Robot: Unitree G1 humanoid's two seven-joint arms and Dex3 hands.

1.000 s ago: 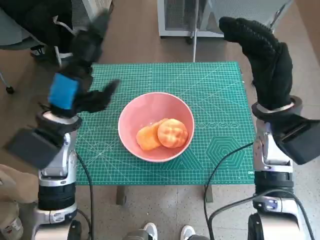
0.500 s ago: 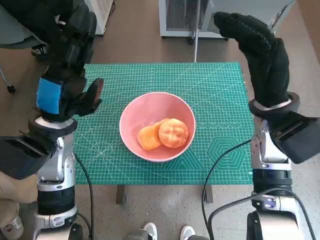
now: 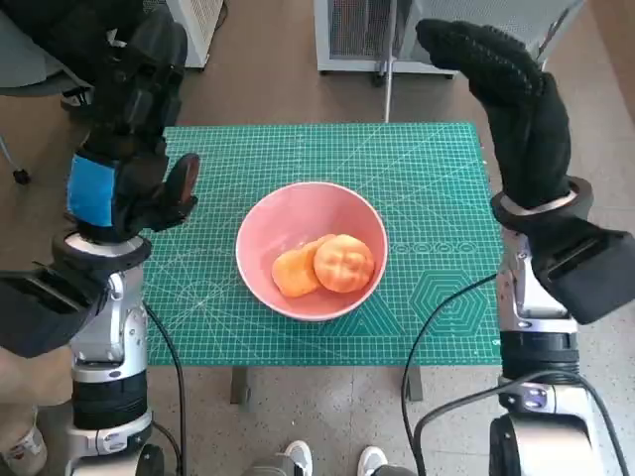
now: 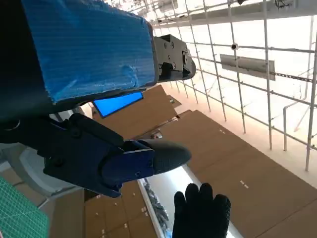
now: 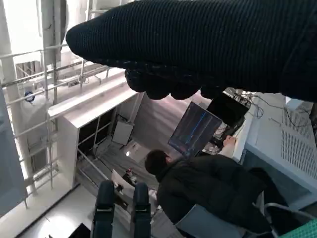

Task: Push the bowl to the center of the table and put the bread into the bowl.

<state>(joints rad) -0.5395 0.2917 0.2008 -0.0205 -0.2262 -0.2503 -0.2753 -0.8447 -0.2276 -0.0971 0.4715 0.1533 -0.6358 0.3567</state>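
Nearest to the robot's body, a pair of white shoe tips is peeking in at the floor just below the tabletop's front edge. Two black cables are hanging along the forearms, one on each side.

One green cutting mat is covering the tabletop, printed with a pale grid, diagonals and a row of small circles; any lettering on it is too small to read. One pink bowl is sitting roughly at the middle of the mat. Inside it two orange-brown pieces of bread are lying side by side, touching, toward the near right of the bowl.

The left hand is hanging raised over the mat's left edge, well apart from the bowl, its blue tape facing up, fingers spread and carrying nothing. The right hand is lifted over the far right corner, glove fingers stretched out and loose, also empty.

Farther off, the right wrist view is showing one person in a dark jacket sitting before one lit monitor; its writing is unreadable. A white cabinet is standing beyond the tabletop.
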